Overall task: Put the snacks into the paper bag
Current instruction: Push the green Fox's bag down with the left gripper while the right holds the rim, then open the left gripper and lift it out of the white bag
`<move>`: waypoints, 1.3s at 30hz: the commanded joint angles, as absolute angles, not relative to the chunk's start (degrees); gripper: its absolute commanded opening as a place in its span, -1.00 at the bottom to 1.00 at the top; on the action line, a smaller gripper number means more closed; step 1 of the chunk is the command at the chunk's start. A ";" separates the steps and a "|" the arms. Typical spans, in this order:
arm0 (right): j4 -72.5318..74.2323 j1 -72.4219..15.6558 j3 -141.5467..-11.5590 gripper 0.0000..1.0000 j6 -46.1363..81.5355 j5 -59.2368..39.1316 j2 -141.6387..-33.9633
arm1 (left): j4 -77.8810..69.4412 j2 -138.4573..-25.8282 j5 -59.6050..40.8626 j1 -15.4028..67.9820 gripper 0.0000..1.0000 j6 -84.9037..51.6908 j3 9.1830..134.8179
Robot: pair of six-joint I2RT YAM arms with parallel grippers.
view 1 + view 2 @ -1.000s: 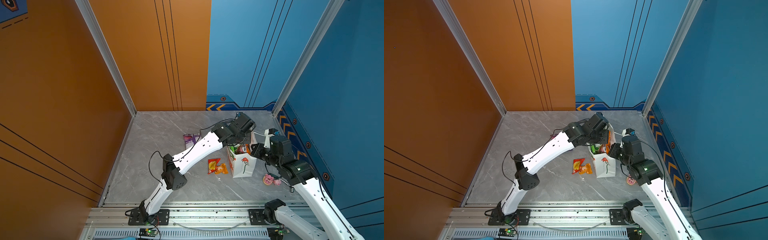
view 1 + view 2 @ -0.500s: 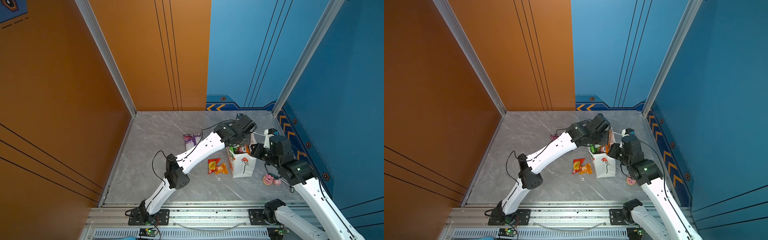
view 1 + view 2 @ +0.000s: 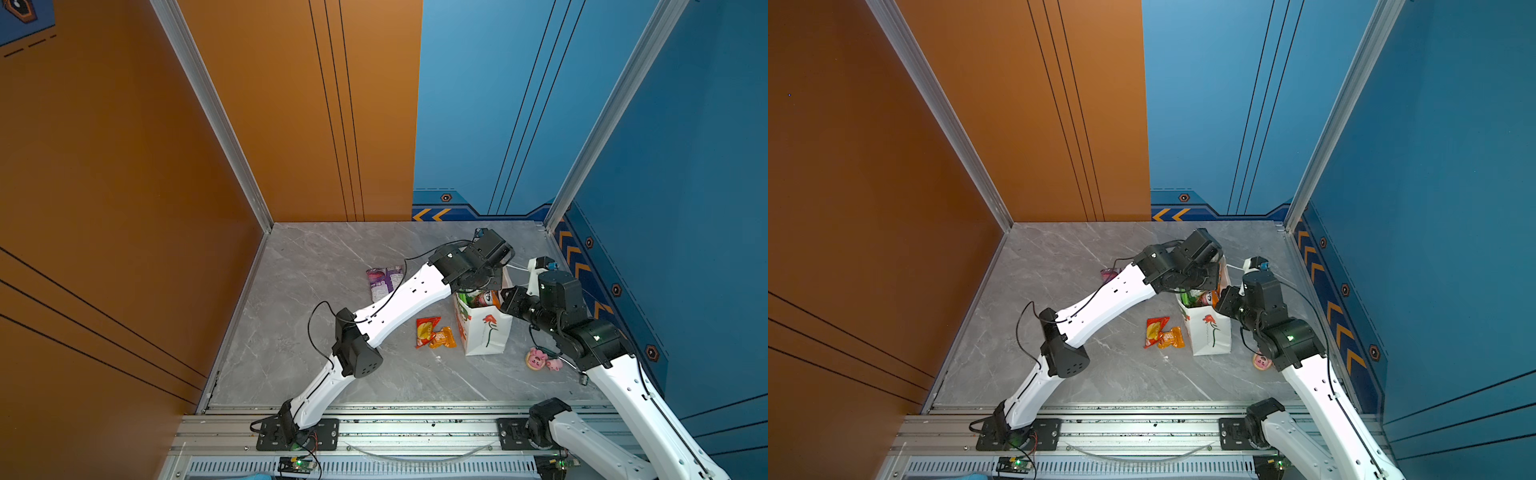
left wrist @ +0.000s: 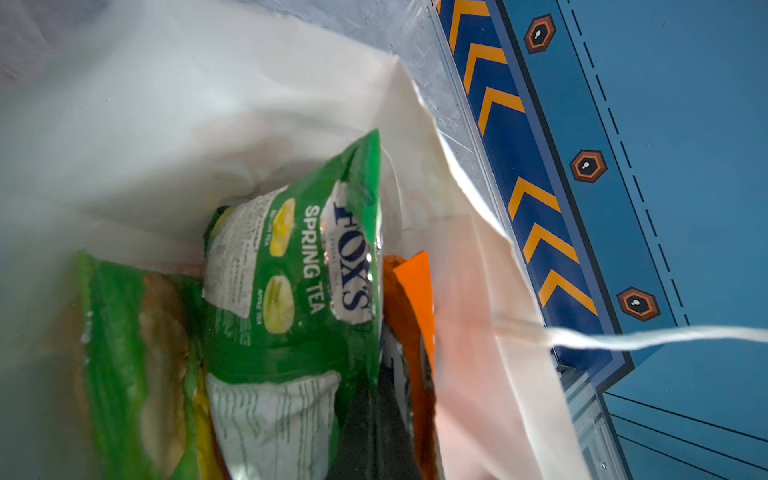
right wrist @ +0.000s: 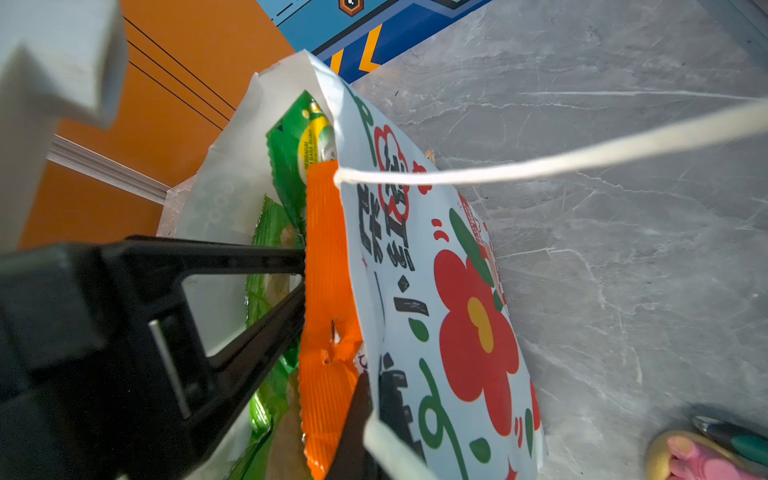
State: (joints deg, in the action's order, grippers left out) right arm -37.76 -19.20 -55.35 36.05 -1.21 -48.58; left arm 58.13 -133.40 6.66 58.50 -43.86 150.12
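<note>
Both grippers at the mouth of the paper bag (image 3: 486,338)
A purple packet (image 3: 384,279) and small red and orange packets (image 3: 432,332) lie on the table (image 3: 415,382) left of the upright bag. The closed left gripper (image 5: 301,275) reaches inside, tips against an orange packet (image 5: 326,249) beside a green FOX'S bag (image 4: 299,266). The closed right gripper (image 3: 503,298) is at the rim, and whether either grips anything is unclear.

Robot lab cell, orange wall panels (image 3: 124,187), blue wall panels (image 3: 478,104), aluminium frame posts (image 3: 217,124), marble-look tabletop (image 3: 332,249), two white arms (image 3: 407,299) on a base rail (image 3: 415,434)
</note>
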 commanded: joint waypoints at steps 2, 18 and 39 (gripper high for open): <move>-35.68 -19.79 -55.46 -1.00 36.23 -1.45 -48.69 | 58.90 -135.09 4.66 58.21 -0.96 -43.64 151.61; -36.63 -19.30 -55.46 -0.99 35.33 1.36 -47.66 | 58.82 -126.64 7.37 59.98 -0.33 -39.87 147.31; -39.46 -10.96 -55.84 -0.98 32.59 -2.36 -47.46 | 61.65 -108.01 27.27 61.73 0.37 -37.26 127.02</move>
State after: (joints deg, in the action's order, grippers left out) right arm -39.55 -11.44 -55.35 33.87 -2.81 -48.21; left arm 59.51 -108.62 23.14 62.85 -36.58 129.19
